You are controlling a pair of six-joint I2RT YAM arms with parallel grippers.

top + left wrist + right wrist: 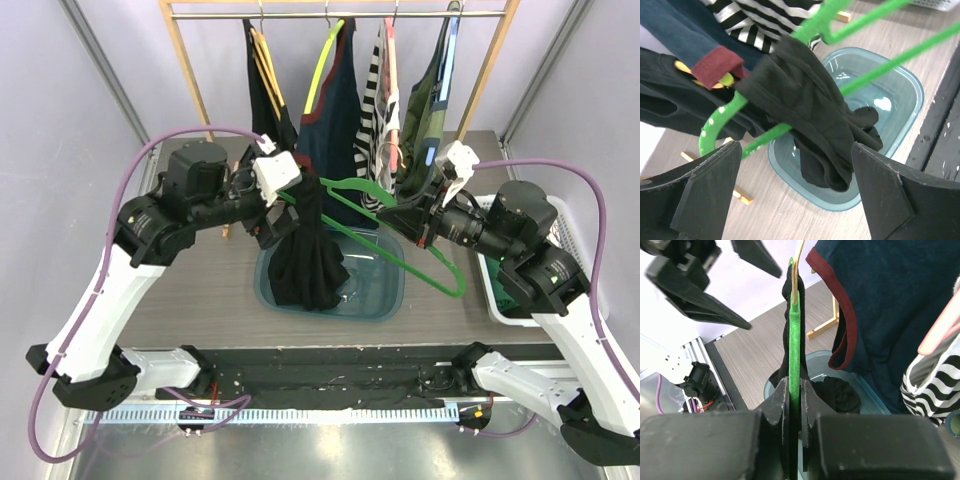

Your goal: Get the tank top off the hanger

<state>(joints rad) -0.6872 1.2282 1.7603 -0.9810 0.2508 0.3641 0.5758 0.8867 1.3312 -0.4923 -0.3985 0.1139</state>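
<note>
A black tank top (310, 255) drapes over the left end of a green hanger (425, 265), and its lower end droops into a teal bin (385, 295). My right gripper (408, 215) is shut on the hanger near its hook; in the right wrist view the green bar (795, 335) runs straight out from between the closed jaws of that gripper (795, 400). My left gripper (290, 205) stands open beside the top of the cloth. In the left wrist view its wide-apart fingers (705, 190) frame the tank top (810, 110) and the hanger (870, 70) without touching them.
Behind stands a wooden clothes rack (190, 80) with several hung garments, among them a navy top with red trim (335, 110) and a striped one (378, 110). A white basket (560, 215) sits at the right table edge. The rack's wooden feet stand on the table.
</note>
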